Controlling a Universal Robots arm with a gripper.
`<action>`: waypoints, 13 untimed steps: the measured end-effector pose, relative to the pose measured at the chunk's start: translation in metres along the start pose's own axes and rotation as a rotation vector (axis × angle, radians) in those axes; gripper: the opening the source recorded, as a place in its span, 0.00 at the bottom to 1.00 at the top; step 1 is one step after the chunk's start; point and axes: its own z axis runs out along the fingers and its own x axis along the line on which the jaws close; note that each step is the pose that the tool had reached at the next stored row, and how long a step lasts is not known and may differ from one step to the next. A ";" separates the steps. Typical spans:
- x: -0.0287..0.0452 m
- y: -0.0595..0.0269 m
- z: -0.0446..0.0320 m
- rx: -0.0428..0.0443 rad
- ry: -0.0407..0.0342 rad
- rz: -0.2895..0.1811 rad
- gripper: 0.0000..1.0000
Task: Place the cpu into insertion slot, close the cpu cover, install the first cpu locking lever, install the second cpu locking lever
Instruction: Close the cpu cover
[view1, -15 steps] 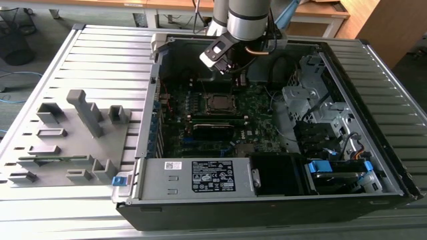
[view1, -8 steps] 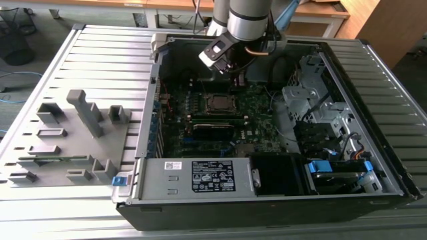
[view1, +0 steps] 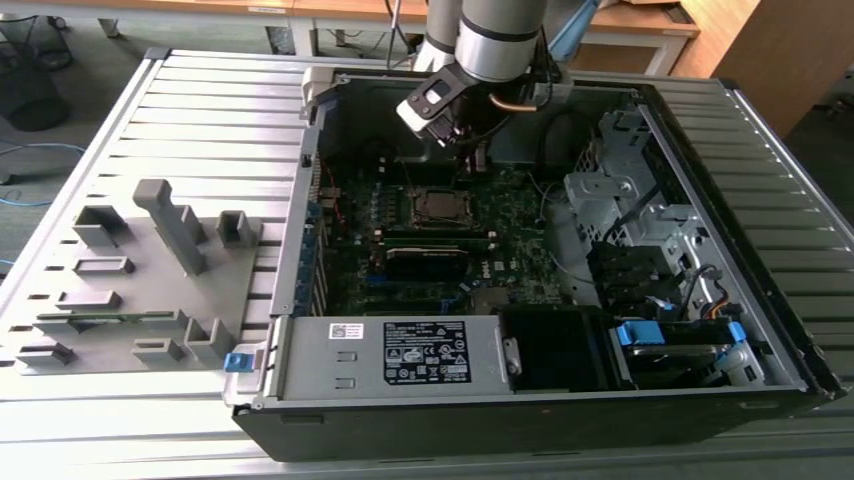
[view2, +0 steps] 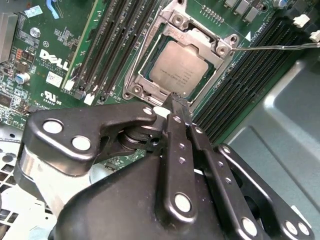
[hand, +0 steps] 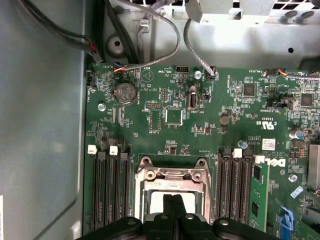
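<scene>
At the exterior view's left, well away from your jaws, a grey fixture tray rests on the counter. Your gripper hangs inside the computer case, its jaws pressed together with nothing between them, the tips at the rim of the insertion slot. Just beyond the tips the cpu sits seated, the cpu cover apparently flat around it. A thin locking lever runs away from the socket's corner, apart from the jaws.

I see the silver-topped cpu seated flat in the insertion slot, the cpu cover framing it.
</scene>
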 end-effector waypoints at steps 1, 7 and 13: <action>0.0000 0.0000 0.0001 0.0001 0.0001 0.000 0.11; 0.0000 -0.0001 0.0008 0.0001 -0.0011 -0.063 0.11; 0.0000 -0.0001 0.0018 0.0001 -0.0035 -0.166 0.11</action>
